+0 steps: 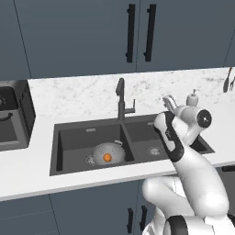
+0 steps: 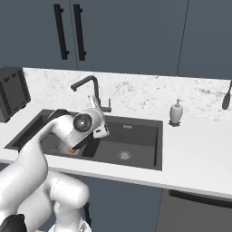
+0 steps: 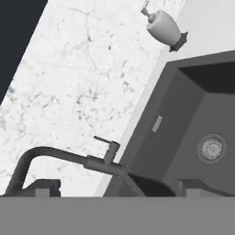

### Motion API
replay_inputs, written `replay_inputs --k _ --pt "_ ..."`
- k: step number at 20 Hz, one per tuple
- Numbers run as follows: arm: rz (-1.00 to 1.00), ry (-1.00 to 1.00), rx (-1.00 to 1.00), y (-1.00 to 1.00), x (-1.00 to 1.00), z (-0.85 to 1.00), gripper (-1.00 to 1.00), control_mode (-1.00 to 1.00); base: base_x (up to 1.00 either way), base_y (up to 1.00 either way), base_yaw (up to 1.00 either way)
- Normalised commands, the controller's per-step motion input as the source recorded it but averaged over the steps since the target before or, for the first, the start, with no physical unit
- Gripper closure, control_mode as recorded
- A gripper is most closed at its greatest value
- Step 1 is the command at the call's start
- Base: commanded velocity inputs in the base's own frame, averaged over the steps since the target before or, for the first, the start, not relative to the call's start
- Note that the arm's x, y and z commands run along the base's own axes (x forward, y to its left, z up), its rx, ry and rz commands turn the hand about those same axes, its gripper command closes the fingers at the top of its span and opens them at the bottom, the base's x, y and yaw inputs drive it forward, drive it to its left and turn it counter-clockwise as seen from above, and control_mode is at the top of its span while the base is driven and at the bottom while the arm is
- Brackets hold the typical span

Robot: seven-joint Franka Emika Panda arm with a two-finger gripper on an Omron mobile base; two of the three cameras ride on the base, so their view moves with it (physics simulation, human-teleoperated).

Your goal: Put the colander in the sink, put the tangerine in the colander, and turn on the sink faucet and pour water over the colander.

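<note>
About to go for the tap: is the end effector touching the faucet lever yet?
Apart. In the hand view the faucet with its lever lies well beyond the end effector fingertips, with backsplash showing between.

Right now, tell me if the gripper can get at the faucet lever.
Probably yes. The gripper is still short of the sink faucet, its lever well beyond the fingertips, with nothing between them.
</note>
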Motion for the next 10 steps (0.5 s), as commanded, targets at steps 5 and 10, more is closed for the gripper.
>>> replay_inputs --k 5,10 --pt "0.12 0.35 0.41 -0.34 -0.23 0.09 -1.00 -1.00 0.00 0.00 0.00" --pt "-0.02 0.19 0.36 0.03 -0.04 -0.23 -1.00 -1.00 0.00 0.00 0.00"
